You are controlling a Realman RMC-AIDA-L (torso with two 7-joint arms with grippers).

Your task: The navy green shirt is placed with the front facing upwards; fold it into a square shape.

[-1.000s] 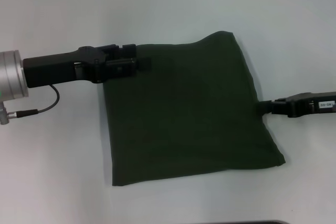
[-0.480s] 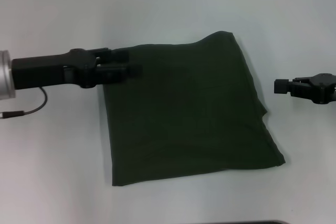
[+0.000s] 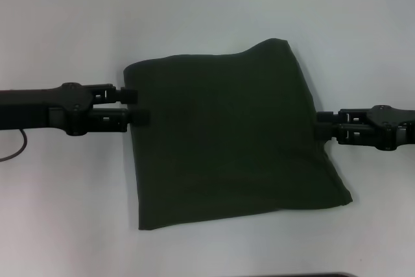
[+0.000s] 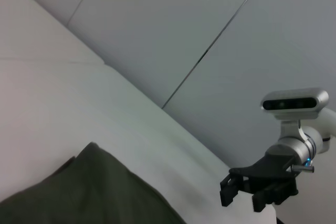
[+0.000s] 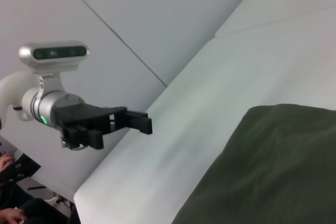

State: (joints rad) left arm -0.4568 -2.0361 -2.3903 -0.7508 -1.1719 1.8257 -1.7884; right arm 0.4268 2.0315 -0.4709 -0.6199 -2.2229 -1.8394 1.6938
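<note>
The navy green shirt (image 3: 227,141) lies folded into a rough square on the white table, plain green side up, with no lettering showing. My left gripper (image 3: 134,106) is level with the shirt's left edge, open, with its fingertips just at the cloth. On the opposite side my right gripper (image 3: 321,128) is open at the right edge, holding nothing that I can see. The left wrist view shows a shirt corner (image 4: 79,192) and the right gripper (image 4: 244,198) farther off. In the right wrist view are the shirt (image 5: 273,166) and the distant left gripper (image 5: 142,123).
The white table (image 3: 207,11) stretches bare around the shirt on every side. A thin dark strip (image 3: 318,275) runs along the near edge of the head view. Grey wall panels (image 4: 210,35) stand behind the table.
My left gripper drew back off the shirt's far left corner and came down to its left edge. The right gripper pulled away from the right edge, then returned to it.
</note>
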